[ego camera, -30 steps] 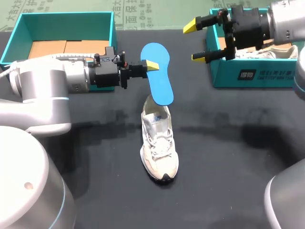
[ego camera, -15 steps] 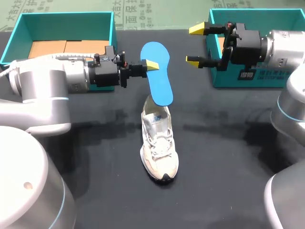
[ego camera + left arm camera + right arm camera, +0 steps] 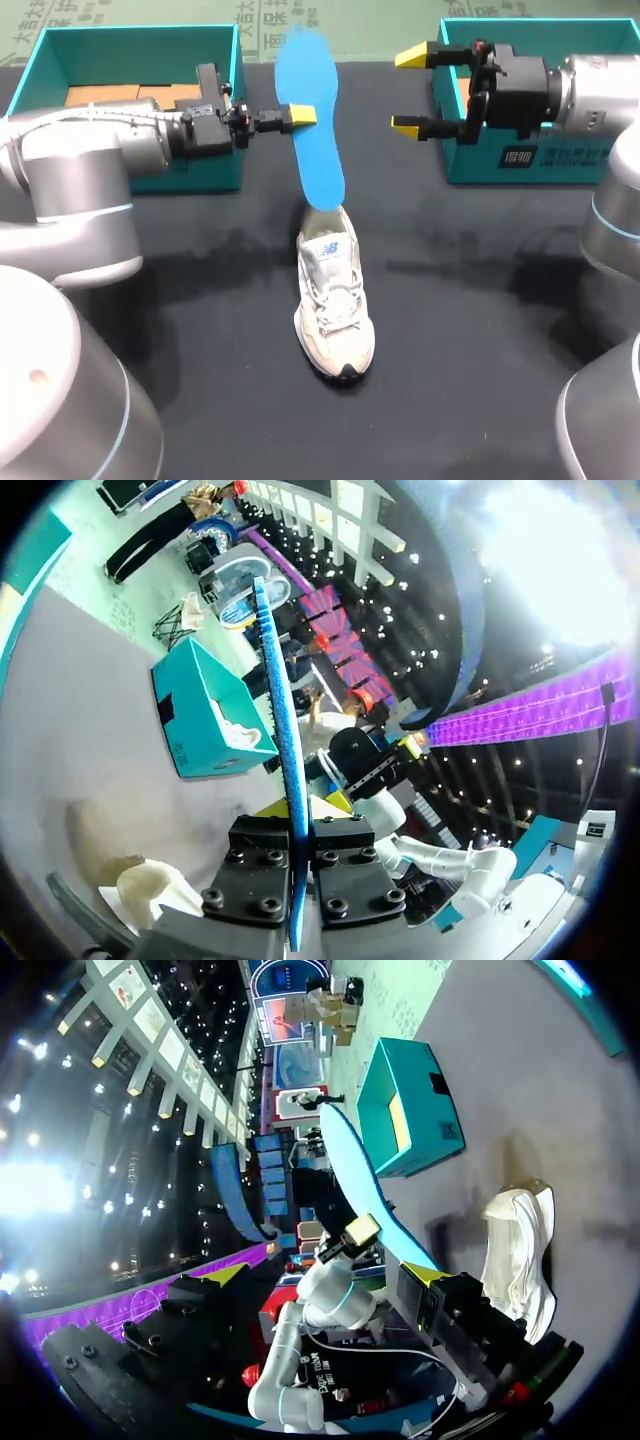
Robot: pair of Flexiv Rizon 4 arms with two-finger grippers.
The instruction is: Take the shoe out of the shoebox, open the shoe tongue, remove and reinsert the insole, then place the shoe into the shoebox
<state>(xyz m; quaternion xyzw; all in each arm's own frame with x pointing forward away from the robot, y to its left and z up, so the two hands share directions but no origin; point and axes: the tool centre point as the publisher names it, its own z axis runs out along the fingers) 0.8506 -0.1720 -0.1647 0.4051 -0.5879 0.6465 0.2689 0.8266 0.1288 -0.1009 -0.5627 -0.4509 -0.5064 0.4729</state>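
**One insole up and nearly out of the shoe**

Head view: the left hand [image 3: 292, 117] has pulled back toward the left shoebox [image 3: 130, 40] and risen since a second ago. It is clamped on the edge of the blue insole [image 3: 312, 130], which has tipped further over to a clear lean. The insole's lower end sits right at the collar of the shoe [image 3: 335, 305]; we can't tell if it is clear yet. The shoe stands mid-bench [image 3: 480, 330], toe toward us, unmoved. The right hand [image 3: 408, 90] hovers in front of the right shoebox [image 3: 540, 160], fingers wide, holding nothing. Our read: removal is about done, reinsert is next, and the right hand is free to steady the shoe.

Left wrist view: the insole [image 3: 285, 730] shows edge-on, pinched between the left hand's [image 3: 303, 810] fingers, with the shoe [image 3: 150, 895] below.

Right wrist view: the right hand [image 3: 327, 1274] is spread wide and empty, with the insole [image 3: 365, 1205] and shoe [image 3: 515, 1250] ahead of it.

Writing: there is a logo and text on the right shoebox's front, a mark on the shoe's tongue and print on the mat behind. We're not reading any of it out.
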